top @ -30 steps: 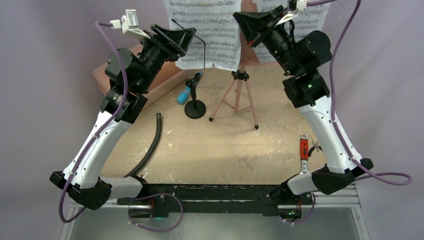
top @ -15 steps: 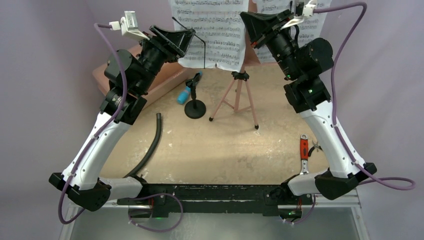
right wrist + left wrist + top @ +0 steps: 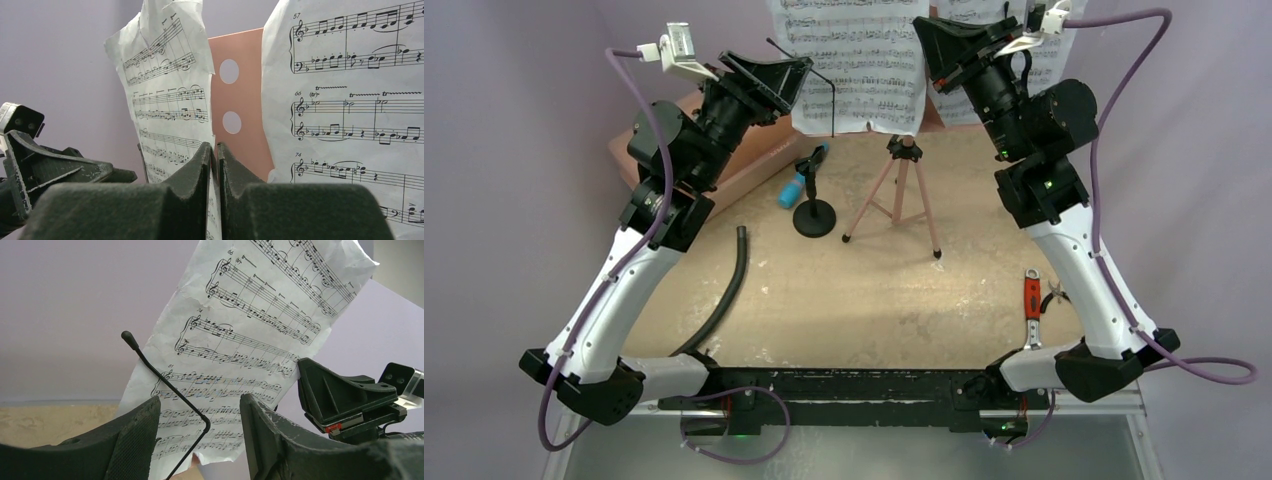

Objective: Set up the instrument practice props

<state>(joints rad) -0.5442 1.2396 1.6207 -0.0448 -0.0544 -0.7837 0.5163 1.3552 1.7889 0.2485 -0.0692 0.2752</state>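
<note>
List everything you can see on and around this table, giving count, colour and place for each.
sheet-music pages: two, white, propped on the music stand at the back
music stand: one, pink with round holes, on tripod legs, back centre
toy microphone: one, cyan, tilted on the mic stand
mic stand: one, black, round base, left of the tripod
case: one, pink, back left, behind the left arm
hose: one, black, near left
pliers: one, black-handled, near right
table: one, sandy
left end effector: black, open, facing a page
right end effector: black, nearly shut on a page edge
</note>
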